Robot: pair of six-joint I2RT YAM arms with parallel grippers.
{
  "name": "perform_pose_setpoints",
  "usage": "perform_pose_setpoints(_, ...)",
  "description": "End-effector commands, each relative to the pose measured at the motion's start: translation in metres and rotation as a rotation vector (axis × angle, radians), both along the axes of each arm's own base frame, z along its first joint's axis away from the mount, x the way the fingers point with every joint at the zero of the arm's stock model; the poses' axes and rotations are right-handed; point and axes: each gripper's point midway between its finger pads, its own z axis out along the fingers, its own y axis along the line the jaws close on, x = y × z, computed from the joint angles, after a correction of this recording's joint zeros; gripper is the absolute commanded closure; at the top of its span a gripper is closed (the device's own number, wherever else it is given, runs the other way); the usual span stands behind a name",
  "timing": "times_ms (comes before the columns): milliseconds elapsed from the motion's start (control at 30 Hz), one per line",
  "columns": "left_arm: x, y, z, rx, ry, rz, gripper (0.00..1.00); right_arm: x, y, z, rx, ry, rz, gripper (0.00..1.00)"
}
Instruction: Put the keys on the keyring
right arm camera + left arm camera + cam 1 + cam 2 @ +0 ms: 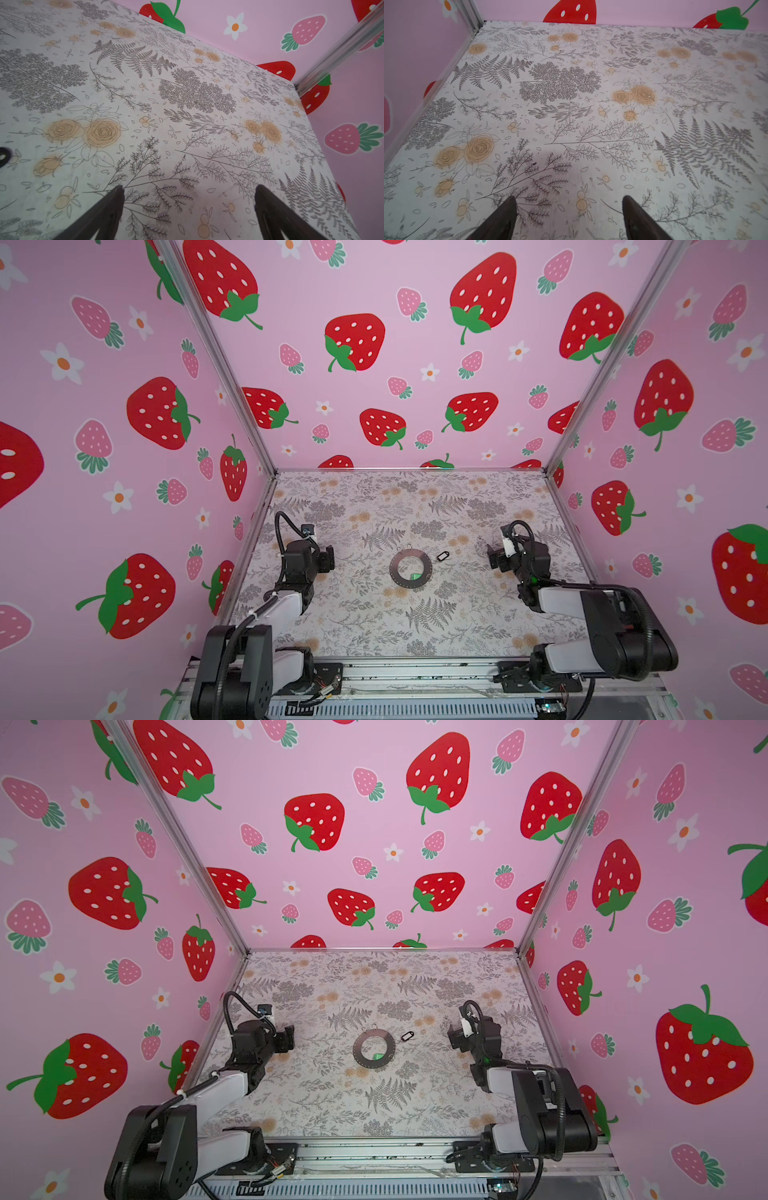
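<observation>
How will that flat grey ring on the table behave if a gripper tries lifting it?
The keyring looks thin and lies flat on the table, so it probably slides rather than lifts. It looks metal, so likely stiff. The green key overlapping its inner edge may shift.

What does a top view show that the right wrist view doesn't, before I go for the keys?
Only a top view: the keyring flat mid-mat, the green key at its inner edge, and the left arm and right arm either side. Only the right wrist view: the right jaws up close, wide apart, nothing between them. Both: the mat, the walls and the black key, beside the keyring from above, cut off at the frame edge in the wrist view.
</observation>
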Motion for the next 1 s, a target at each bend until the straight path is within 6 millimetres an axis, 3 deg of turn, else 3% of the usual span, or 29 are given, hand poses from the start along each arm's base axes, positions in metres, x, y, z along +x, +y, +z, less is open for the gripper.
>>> perform_pose_setpoints(0,0.028,-0.006,0.035,-0.031,-0.180,-0.031,0.19,0.008,-0.001,0.053,0.112,-0.236,-0.016,0.01)
perform_pose_setpoints(167,0.036,-0.011,0.009,-0.015,-0.215,-0.075,0.19,-0.008,-0.007,0.049,0.167,-0.302,0.012,0.01)
perform_pose_setpoints(200,0.041,-0.012,0.011,-0.020,-0.217,-0.080,0.19,-0.007,-0.011,0.054,0.181,-0.326,-0.007,0.01)
perform_pose_setpoints(267,0.051,-0.007,0.003,-0.010,-0.108,-0.058,0.17,0.004,-0.011,0.041,0.159,-0.233,-0.008,0.01)
perform_pose_setpoints(300,0.054,-0.003,0.003,-0.019,-0.117,-0.027,0.00,0.008,-0.012,0.042,0.178,-0.240,-0.015,0.01)
perform_pose_setpoints(367,0.052,0.009,0.003,-0.007,-0.107,0.042,0.01,0.014,-0.014,0.040,0.176,-0.218,-0.026,0.01)
perform_pose_setpoints(967,0.052,0.004,0.001,0.006,-0.099,0.021,0.01,0.019,-0.024,0.038,0.182,-0.204,-0.084,0.01)
